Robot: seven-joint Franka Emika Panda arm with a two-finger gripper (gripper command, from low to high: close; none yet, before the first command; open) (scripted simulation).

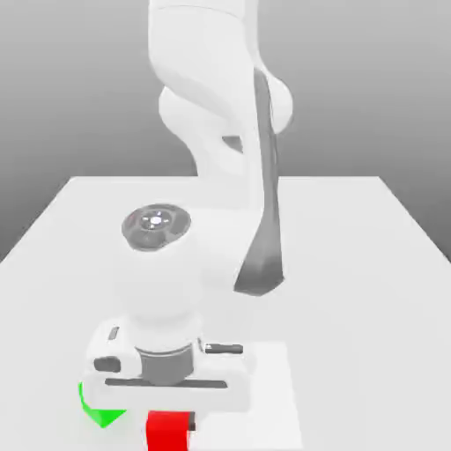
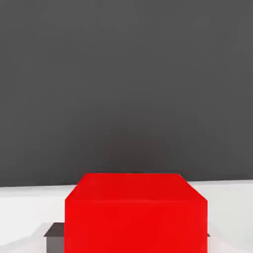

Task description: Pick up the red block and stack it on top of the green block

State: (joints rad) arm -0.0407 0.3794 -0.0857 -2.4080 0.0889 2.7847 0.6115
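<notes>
We start at the gripper (image 1: 170, 423), low in the exterior view, left of its middle. Its jaws are drawn in to the block's width, one on each side of the red block (image 2: 136, 225), so we read this as a closed grip on it. In the hand view the block sits squarely between the two fingers, a dark edge of finger (image 2: 55, 238) beside one face.

In the exterior view the red block is at the bottom edge of the frame, below the hand's wide body. We cannot tell whether it is resting on the table (image 1: 352, 291) or hanging just clear of it.

We would expect it to handle as a light, rigid cube — no give, nothing fragile, its flat faces perhaps a little slick. The place to hold it is where the jaws are: two opposite upright faces, near the middle, so that it does not pivot as it rises.

The hand points down and looks close to upright. Above it, the arm (image 1: 207, 53) comes down from the top of the frame, with the forearm's elbow-like bend right of the wrist.

Farther out, the green block (image 1: 104, 417) is at the lower left, partly hidden by the hand. We judge the next move to be a straight lift, then a shift over it — going sideways too low could knock it away.
</notes>
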